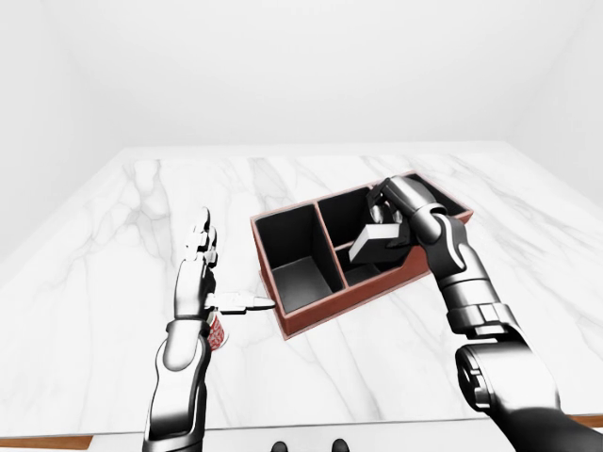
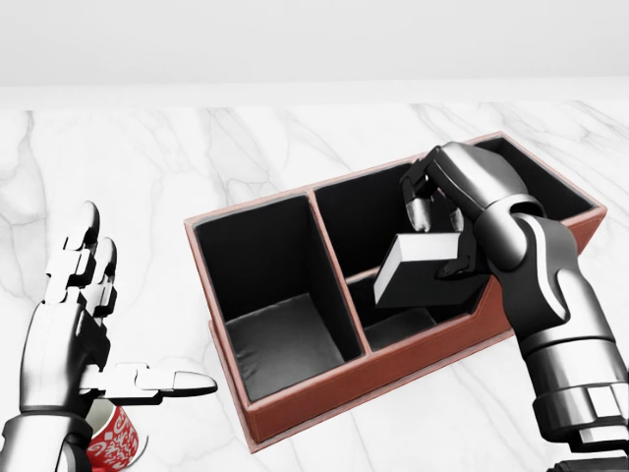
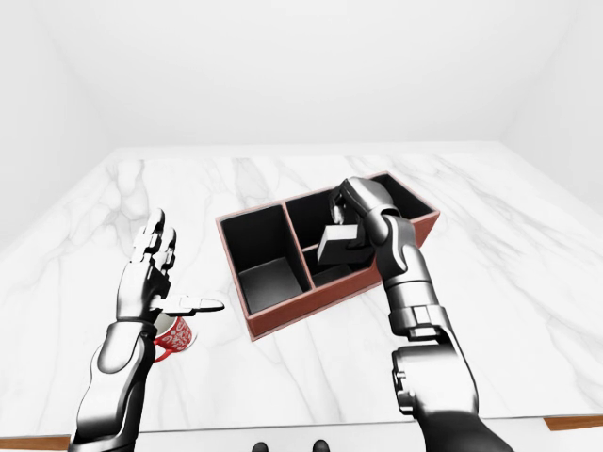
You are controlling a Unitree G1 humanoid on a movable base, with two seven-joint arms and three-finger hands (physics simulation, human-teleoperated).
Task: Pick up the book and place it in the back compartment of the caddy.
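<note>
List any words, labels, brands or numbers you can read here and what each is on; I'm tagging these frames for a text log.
No readable text anywhere.
Red cup, under the left hand: white markings, too small and blurred to read.
Book, gripped by the right hand over the caddy: plain grey, no title showing.
Caddy: plain, no label.
</note>
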